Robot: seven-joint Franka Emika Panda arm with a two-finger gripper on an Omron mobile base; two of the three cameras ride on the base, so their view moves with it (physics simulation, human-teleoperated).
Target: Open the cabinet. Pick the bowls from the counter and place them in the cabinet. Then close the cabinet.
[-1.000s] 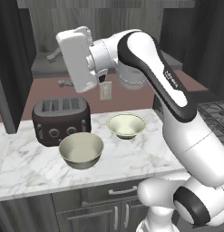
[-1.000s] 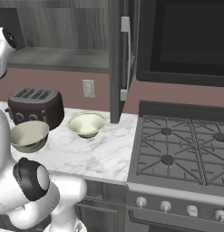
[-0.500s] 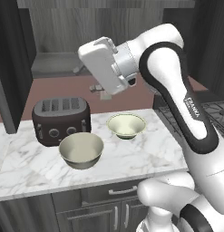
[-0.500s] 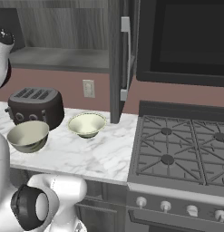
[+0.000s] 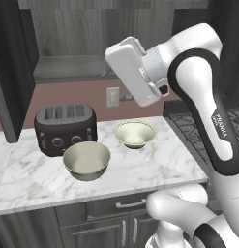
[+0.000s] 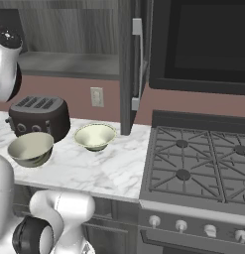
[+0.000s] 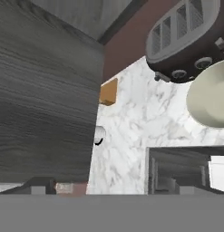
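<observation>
Cabinet (image 5: 72, 43) doors open. Both bowls sit on the counter (image 5: 155, 167): larger bowl (image 5: 86, 160) in front of the toaster (image 5: 65, 127), smaller bowl (image 5: 135, 133) to its right. Hand raised above them; fingers hidden, spread cannot be told.

Even, dim rendered light, soft shadows, no glare

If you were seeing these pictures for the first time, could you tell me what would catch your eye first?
First the robot's big white hand, raised high above the counter in front of the open cabinet, whose doors are swung wide on a bare shelf. Next the two bowls on the marble: the larger bowl near the front edge before the dark toaster, the smaller bowl to its right. Beside the counter, the black gas stove.
</observation>
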